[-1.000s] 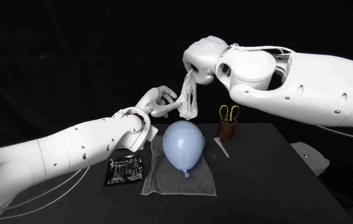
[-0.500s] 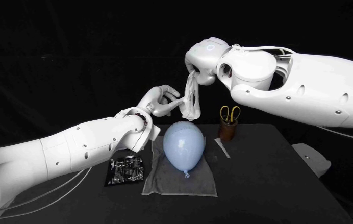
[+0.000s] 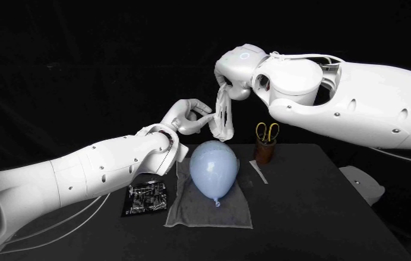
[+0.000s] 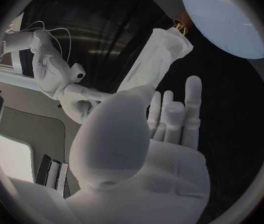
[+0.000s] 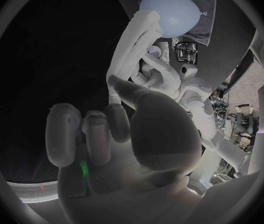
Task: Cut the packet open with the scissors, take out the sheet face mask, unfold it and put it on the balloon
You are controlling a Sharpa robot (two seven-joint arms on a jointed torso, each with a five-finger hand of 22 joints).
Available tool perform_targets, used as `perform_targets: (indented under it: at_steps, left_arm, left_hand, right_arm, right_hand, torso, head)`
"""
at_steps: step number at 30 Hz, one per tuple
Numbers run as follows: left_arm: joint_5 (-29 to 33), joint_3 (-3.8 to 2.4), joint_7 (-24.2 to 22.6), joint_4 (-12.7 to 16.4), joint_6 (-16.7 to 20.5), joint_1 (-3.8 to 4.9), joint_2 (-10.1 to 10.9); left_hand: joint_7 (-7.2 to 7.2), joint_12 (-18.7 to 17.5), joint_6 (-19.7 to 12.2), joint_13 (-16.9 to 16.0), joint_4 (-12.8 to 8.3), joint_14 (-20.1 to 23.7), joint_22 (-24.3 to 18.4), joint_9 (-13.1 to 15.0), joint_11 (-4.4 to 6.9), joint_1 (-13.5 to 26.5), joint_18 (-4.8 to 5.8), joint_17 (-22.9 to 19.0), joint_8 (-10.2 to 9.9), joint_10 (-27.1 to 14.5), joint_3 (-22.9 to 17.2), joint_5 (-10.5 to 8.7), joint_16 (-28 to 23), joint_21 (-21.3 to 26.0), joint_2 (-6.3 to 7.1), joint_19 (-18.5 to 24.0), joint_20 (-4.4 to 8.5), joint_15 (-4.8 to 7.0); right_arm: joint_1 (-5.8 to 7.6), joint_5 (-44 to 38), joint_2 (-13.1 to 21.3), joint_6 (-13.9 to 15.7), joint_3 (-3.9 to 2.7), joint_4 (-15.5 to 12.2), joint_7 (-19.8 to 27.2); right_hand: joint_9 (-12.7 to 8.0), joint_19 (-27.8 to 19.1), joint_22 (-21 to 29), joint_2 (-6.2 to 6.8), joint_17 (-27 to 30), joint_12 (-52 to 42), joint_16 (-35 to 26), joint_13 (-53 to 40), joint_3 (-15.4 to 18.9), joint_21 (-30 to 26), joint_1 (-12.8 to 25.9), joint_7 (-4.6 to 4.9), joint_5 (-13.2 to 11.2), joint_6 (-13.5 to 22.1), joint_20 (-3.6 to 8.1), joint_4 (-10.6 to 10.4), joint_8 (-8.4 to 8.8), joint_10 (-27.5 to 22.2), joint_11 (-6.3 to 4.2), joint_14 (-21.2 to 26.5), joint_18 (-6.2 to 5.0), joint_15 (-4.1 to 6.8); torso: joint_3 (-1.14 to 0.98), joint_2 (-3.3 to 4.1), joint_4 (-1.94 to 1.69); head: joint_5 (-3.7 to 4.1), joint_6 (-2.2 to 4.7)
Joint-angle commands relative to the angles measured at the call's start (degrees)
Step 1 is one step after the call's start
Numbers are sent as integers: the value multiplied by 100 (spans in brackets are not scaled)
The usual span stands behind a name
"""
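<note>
Left hand (image 3: 190, 117) edged nearer, fingers still open beside the sheet face mask (image 3: 223, 115) low down; right hand (image 3: 233, 85), raised, held its top, mask hanging folded above the balloon (image 3: 212, 167) on the desk (image 3: 325, 213).

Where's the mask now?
Head view: the white sheet face mask hangs from the right robot hand, above the pale blue balloon, the left robot hand beside it.

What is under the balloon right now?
A grey cloth lies under the balloon, spread on the black table. The cloth's middle is hidden by the balloon, so anything there cannot be seen.
</note>
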State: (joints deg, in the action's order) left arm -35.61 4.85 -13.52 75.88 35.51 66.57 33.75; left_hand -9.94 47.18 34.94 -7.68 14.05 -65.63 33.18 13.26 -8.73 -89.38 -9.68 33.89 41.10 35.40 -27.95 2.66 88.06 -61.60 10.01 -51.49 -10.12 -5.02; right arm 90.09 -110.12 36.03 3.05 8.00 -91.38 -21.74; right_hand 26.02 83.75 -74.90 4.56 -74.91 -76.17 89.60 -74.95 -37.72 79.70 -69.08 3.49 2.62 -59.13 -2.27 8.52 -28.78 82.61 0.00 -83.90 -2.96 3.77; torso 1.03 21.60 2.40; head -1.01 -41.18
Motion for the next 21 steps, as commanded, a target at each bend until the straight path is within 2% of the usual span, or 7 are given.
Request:
perform_targets:
  at_steps: [1, 6, 9, 12, 17, 21]
  left_arm:
    - [-30, -10, -92, 5, -67, 8, -12]
    - [-129, -10, -177, 19, -79, 8, -11]
    - [-155, -10, -241, 16, -60, 8, -17]
    - [-167, -10, -285, 14, -47, 8, -23]
    - [-156, -10, -367, 10, -38, 8, -28]
    - [-143, -10, -423, 5, -53, 7, -32]
  left_hand:
    - [-154, -119, 64, 72, -68, 28, -9, -116, -7, 6, -96, -61, -196, 18, -71, 8, -34, -37, 119, 14, 38, 36]
    - [-89, -301, 219, 185, -221, 74, -19, -295, -23, 55, -95, -126, -545, 51, -94, 9, -53, -43, 257, 34, 26, 22]
    - [-51, -393, 439, 251, -324, 53, -23, -388, -17, 106, -98, -93, -748, 161, -110, 10, -49, -60, 259, 33, 26, 26]
    - [-34, -427, 611, 280, -361, 25, -28, -418, 1, 149, -99, -57, -816, 264, -119, 10, -45, -66, 239, 28, 35, 39]
    - [24, -493, 1022, 331, -394, -18, -38, -439, 60, 228, -101, -14, -872, 516, -174, 10, -46, -75, 131, 16, 72, 86]
    - [86, -563, 1377, 367, -367, -40, -56, -426, 129, 319, -102, -8, -855, 738, -217, 10, -56, -63, -44, 8, 114, 140]
  right_arm:
    - [1, -36, 8, -28, -4, -7, -39]
    - [1, -24, 16, -20, -4, -16, -41]
    - [0, -18, 22, -20, -4, -30, -42]
    - [0, -15, 29, -18, -4, -39, -42]
    - [0, -12, 41, 6, -4, -56, -42]
    - [0, -11, 46, 18, -4, -64, -41]
  right_hand:
    - [0, 355, -1221, 54, -1509, -11, 40, -572, -55, 12, -13, 4, 26, -33, 10, -7, -27, 321, -83, -610, 86, 15]
    - [-1, 357, -1223, 54, -1509, -8, 40, -570, -57, 19, -13, 5, 27, -34, 10, -8, -26, 321, -83, -610, 88, 15]
    - [-1, 357, -1223, 54, -1509, -8, 40, -570, -57, 19, -13, 5, 27, -34, 10, -8, -26, 321, -83, -610, 88, 15]
    - [-1, 357, -1223, 54, -1509, -8, 40, -570, -57, 19, -13, 5, 27, -34, 10, -8, -26, 321, -83, -610, 88, 15]
    - [-1, 357, -1223, 54, -1509, -8, 40, -570, -57, 19, -13, 5, 27, -34, 10, -8, -26, 321, -83, -610, 88, 15]
    - [-1, 357, -1223, 54, -1509, -8, 40, -570, -57, 19, -13, 5, 27, -34, 10, -8, -26, 321, -83, -610, 88, 15]
  torso:
    - [1, 2, -5]
    - [6, 1, -8]
    - [8, 2, -6]
    - [10, 0, -9]
    - [6, 0, -11]
    - [7, 1, -6]
  head:
    - [15, -8]
    - [20, -10]
    - [17, -6]
    - [16, -1]
    - [8, -13]
    - [10, -15]
